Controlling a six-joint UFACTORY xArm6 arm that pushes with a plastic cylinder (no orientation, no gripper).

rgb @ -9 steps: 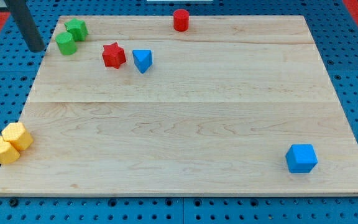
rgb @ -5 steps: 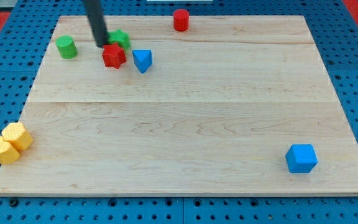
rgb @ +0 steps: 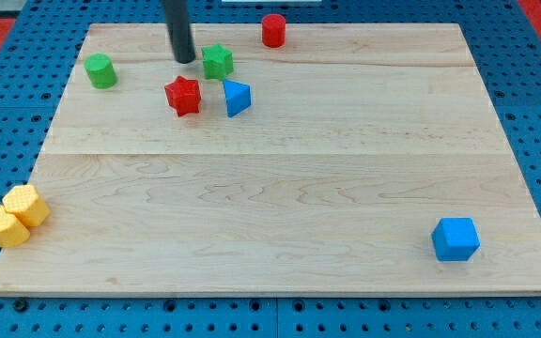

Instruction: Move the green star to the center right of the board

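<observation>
The green star lies near the view's top, left of centre, on the wooden board. My tip stands just to its left, a small gap between them. The red star sits below my tip, and the blue triangular block lies to the right of the red star, just below the green star.
A green cylinder is at the top left. A red cylinder is at the top edge. Two yellow blocks sit at the board's bottom-left edge. A blue cube lies at the bottom right.
My tip swept right from the board's top-left corner. The green star slid right, away from the green cylinder. The red star and blue block shifted a little right and down.
</observation>
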